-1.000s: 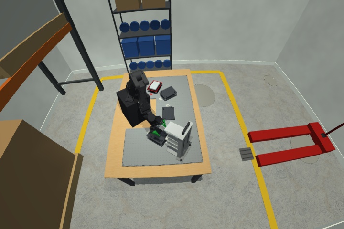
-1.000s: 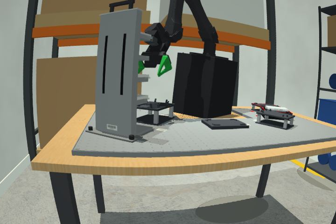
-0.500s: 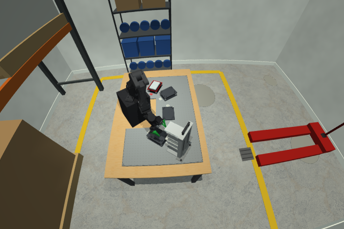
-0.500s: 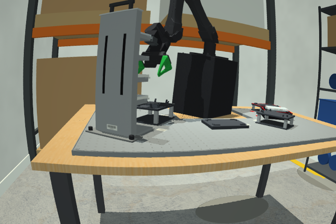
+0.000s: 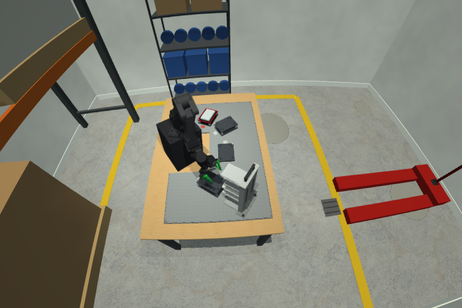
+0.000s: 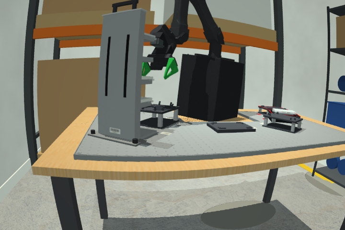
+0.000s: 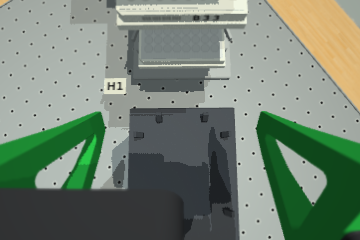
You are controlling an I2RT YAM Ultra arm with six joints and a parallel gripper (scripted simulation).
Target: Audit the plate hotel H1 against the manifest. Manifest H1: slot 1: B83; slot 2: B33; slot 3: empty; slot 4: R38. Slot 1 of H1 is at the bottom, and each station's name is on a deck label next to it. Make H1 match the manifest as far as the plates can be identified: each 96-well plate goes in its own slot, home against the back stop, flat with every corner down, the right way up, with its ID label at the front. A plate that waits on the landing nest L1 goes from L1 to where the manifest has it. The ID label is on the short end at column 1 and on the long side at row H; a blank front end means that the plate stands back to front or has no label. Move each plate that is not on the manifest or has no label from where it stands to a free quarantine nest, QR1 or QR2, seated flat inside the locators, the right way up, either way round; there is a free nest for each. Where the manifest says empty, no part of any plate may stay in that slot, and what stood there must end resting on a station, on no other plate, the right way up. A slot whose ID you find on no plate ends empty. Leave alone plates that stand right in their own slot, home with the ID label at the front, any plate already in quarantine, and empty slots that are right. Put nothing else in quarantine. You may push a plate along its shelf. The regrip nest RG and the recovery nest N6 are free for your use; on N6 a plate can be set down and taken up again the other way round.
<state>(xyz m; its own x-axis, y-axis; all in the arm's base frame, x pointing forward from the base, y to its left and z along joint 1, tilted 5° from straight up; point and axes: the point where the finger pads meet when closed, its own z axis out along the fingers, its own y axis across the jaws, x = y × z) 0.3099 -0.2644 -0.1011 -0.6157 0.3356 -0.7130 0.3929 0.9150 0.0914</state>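
Note:
The grey plate hotel H1 [image 5: 240, 188] stands at the front right of the deck, seen from behind in the exterior view [image 6: 121, 75]. My gripper [image 6: 157, 69] is open and empty, with green fingers spread wide, level with the hotel's upper shelves at its open front. In the wrist view the fingers frame an empty dark nest [image 7: 182, 165] below, just in front of the hotel. The H1 deck label [image 7: 114, 86] lies beside it. A white plate [image 7: 182, 12] in the hotel shows a front label that seems to read B33. A second plate [image 7: 180, 47] sits on a lower shelf.
A red-rimmed nest holding a white plate [image 5: 207, 116] stands at the back of the deck. A raised dark nest [image 5: 226, 125] is next to it, and a flat dark nest [image 5: 226, 151] lies mid-deck. The black arm base [image 5: 177, 145] is at the left.

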